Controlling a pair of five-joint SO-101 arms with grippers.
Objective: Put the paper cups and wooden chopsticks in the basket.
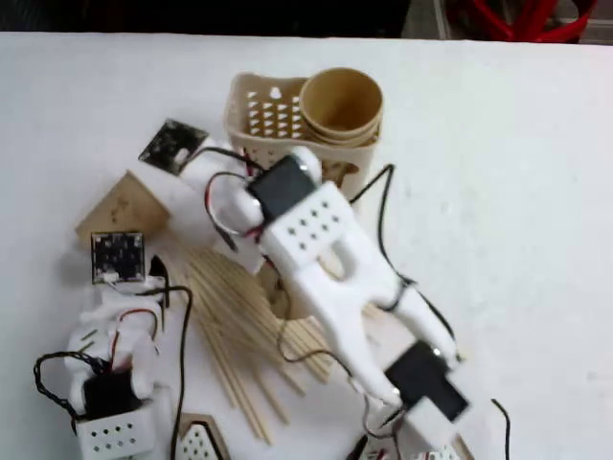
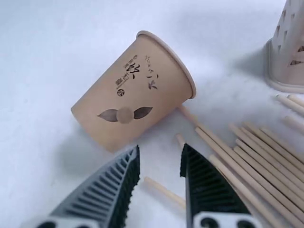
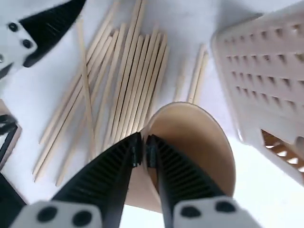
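— Grippers first: what has each got?

— The left gripper [image 2: 160, 150] has nothing. Its black ribbed jaws stand a little apart, with bare white table [image 2: 57, 42] and one stick showing through the gap. The right gripper [image 3: 144, 138] is pinched down to a thin slit on the rim of a tan paper cup [image 3: 199, 137].

— Is that cup upright?

— It is tilted, mouth towards the camera. Its lower wall is cut off behind the fingers, so I cannot tell whether the base touches the table. From above, the right arm [image 1: 326, 259] lies over both gripper and cup.

— And the other cup?

— A second tan paper cup [image 2: 133, 95] lies on its side just ahead of the left jaws' tips, apart from them, with its mouth turned away to one side.

— Chopsticks?

— The pale wooden chopsticks [image 3: 128, 80] are spread flat on the table beyond the right jaws, past the held cup. A few reach beside and under the left jaws. Part of the heap is hidden beneath the right arm.

— Basket?

— The cream perforated plastic basket [image 1: 259, 115] stands off to one side of the right jaws, near the held cup, its far end cut off. A stack of tan paper cups [image 1: 342, 101] sits inside it. How many are in it is hard to make out.
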